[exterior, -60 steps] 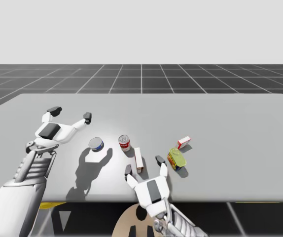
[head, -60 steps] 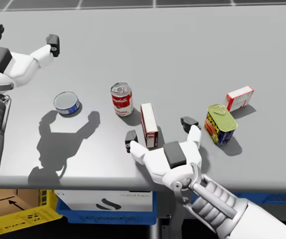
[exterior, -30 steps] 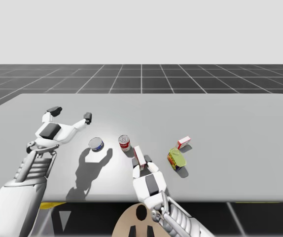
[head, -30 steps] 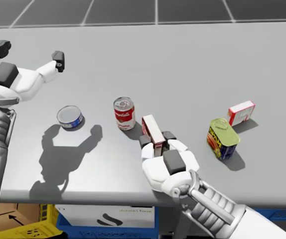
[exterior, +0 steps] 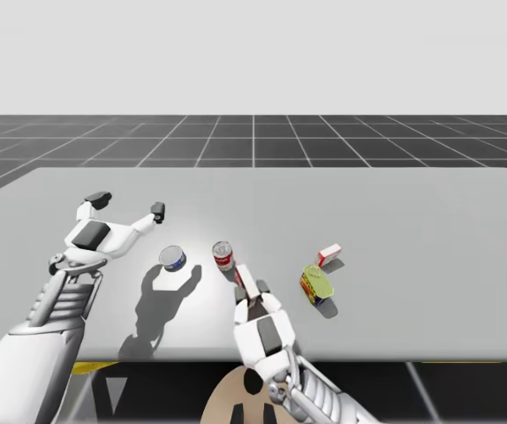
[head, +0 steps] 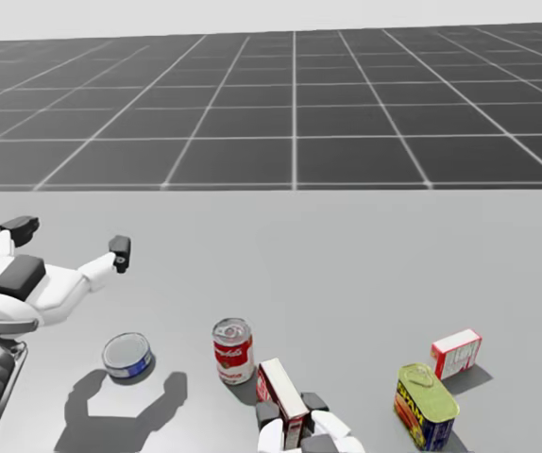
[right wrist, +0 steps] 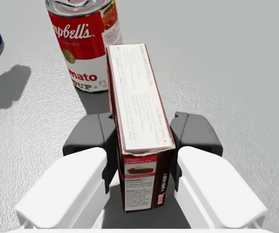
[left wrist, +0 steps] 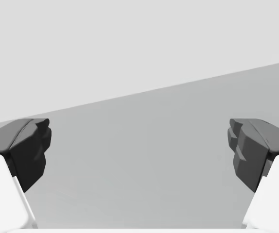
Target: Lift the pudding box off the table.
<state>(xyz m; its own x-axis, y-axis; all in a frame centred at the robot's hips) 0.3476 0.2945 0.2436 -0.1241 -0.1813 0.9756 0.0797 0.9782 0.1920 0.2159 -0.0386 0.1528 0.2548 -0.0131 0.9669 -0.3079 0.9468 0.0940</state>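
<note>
The pudding box [right wrist: 137, 126], narrow, dark red with a white top face, stands between the fingers of my right gripper [right wrist: 143, 131], which is shut on it with both dark pads pressed against its long sides. In the high view the box [exterior: 245, 279] sits near the table's front edge, just in front of a red soup can, with my right gripper [exterior: 252, 292] around its near end. The head view shows the box [head: 279, 387] and my right gripper [head: 291, 408] low down. I cannot tell whether the box is clear of the table. My left gripper [exterior: 127, 203] hovers open over the table's left.
A red-and-white soup can [exterior: 223, 253] stands just behind the box, close to it. A flat blue tin [exterior: 172, 258] lies to its left. A yellow-and-blue can [exterior: 316, 284] and a small red-and-white box [exterior: 329, 254] stand to the right. The grey table [exterior: 412, 212] stretches far back.
My head has turned upward. My right gripper went from open in front of the pudding box to shut on it, then shifted slightly left. My left arm has not moved.
</note>
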